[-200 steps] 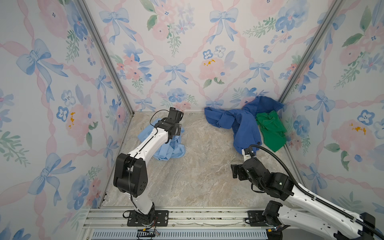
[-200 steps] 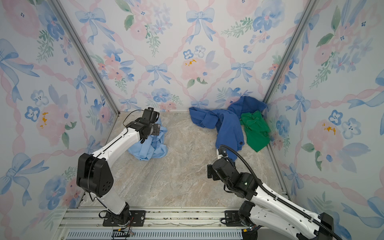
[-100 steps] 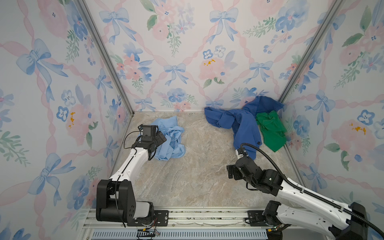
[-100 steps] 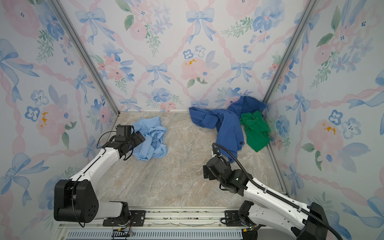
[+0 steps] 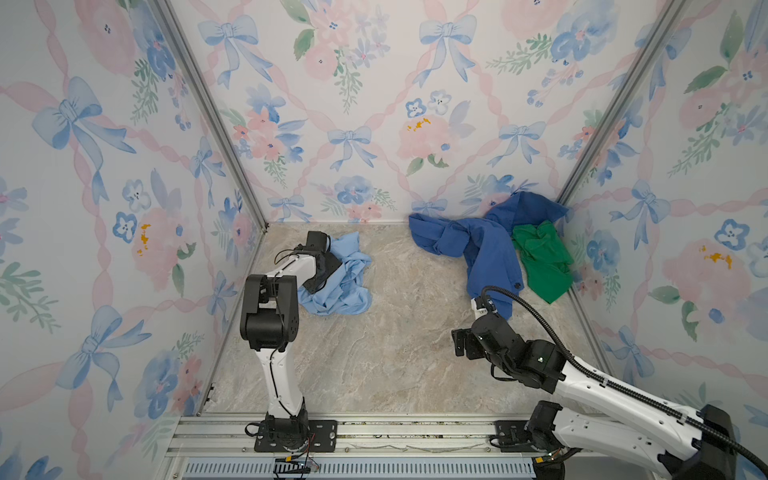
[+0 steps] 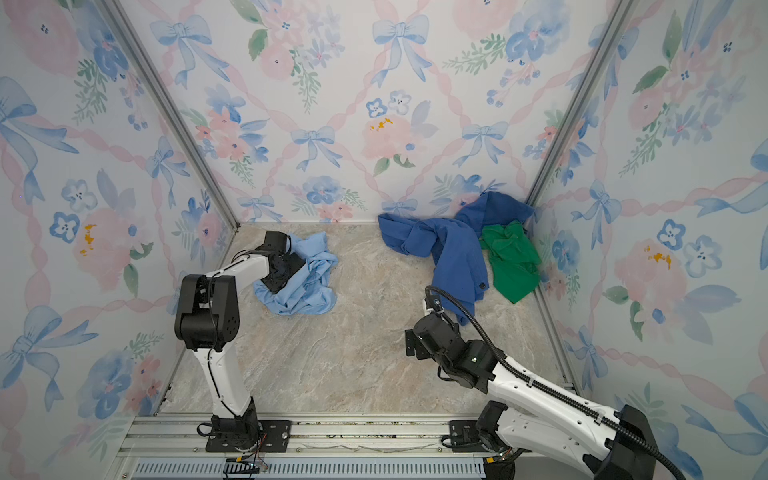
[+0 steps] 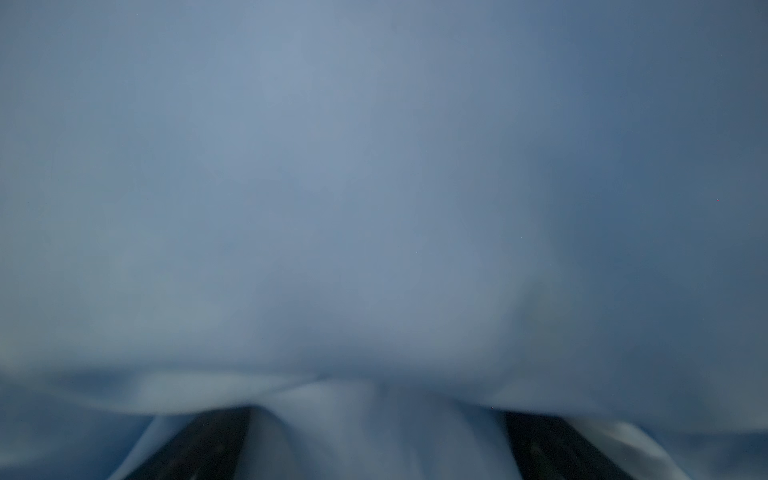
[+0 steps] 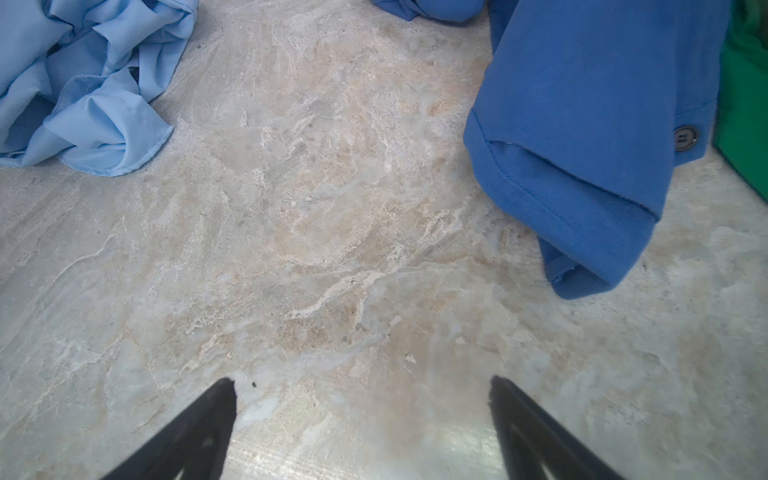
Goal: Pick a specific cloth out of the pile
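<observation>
A: In a top view, where do we find the cloth (image 5: 347, 286)?

B: At ten o'clock on the worktop (image 5: 395, 340), crumpled and well apart from the pile (image 5: 494, 245) at two o'clock. No other garment touches it, so we judge the picking-out as good as done.

A: And the left gripper (image 5: 326, 270)?

B: It is nosed into the cloth's nine o'clock edge. The right gripper (image 5: 462, 343) hovers at five o'clock over bare stone, we think to keep clear.

A: What does the left wrist view show?

B: Blurred pale fabric fills it. We see both fingers (image 7: 208, 444) spread wide, with cloth draped over and between them but not pinched.

A: And the right wrist view?

B: The jaws are wide with nothing between them. Bare worktop separates the cloth from the blue garment (image 8: 582, 124), and the green cloth (image 8: 744, 104) lies just beyond that.

A: Can we read any writing?

B: No brand or label shows. We only see a dark button (image 8: 685, 137) on the blue cuff, and its marks are too small to read.
</observation>
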